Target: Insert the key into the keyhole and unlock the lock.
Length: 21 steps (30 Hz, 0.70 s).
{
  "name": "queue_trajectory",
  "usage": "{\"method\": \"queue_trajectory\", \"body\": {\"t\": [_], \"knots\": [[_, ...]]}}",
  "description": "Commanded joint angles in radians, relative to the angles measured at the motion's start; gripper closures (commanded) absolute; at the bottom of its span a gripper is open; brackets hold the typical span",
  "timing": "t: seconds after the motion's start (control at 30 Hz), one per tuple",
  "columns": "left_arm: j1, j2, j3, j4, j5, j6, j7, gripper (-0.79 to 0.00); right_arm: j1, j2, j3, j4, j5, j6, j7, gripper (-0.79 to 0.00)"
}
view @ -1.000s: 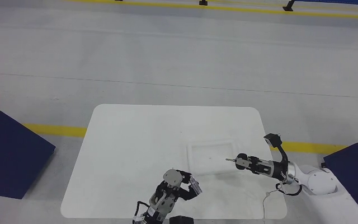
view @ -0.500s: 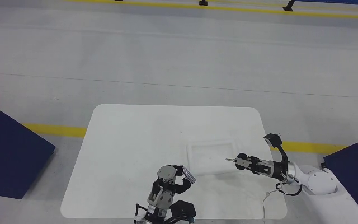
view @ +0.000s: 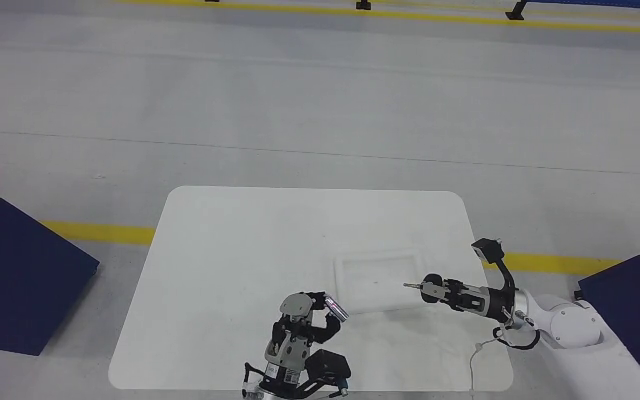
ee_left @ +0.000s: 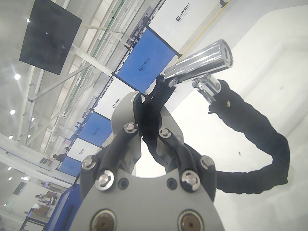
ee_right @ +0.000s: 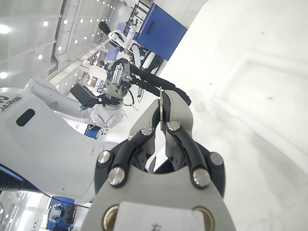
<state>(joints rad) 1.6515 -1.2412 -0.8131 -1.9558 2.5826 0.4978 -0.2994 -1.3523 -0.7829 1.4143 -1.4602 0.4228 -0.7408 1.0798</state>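
The white tabletop (view: 230, 260) lies beneath both pincers, with its shallow tray (view: 375, 252) under the right pincer (ee_right: 163, 102). The left pincer (ee_left: 148, 108) is clamped on the black-sleeved cable (ee_left: 252, 126) of the lock (ee_left: 204, 58). The lock's chrome cylinder sits just beyond the fingertips, lying crosswise, keyhole end turned toward the right pincer's side. The right pincer grips the key (ee_right: 160, 106), its blade sticking straight out toward the left pincer.

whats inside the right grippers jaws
The key, seen edge-on as a thin metal strip, is clamped in the right gripper, with its end poking out past the jaws. The stretch pinched between the jaws is covered, so its shape there cannot be seen.
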Motion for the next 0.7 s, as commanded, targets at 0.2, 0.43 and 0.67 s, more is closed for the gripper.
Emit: {"method": "queue_trajectory", "body": {"t": [0.2,0.43,0.67], "knots": [[-0.015,-0.029,0.016,-0.008,-0.049,-0.021,-0.119,0.000,0.000,0.000,0.000,0.000,0.000,0.000,0.000,0.000],[-0.020,-0.055,0.042,-0.032,-0.057,-0.018,-0.201,0.000,0.000,0.000,0.000,0.000,0.000,0.000,0.000,0.000],[-0.025,-0.076,0.051,-0.048,-0.051,-0.009,-0.239,0.000,0.000,0.000,0.000,0.000,0.000,0.000,0.000,0.000]]}}
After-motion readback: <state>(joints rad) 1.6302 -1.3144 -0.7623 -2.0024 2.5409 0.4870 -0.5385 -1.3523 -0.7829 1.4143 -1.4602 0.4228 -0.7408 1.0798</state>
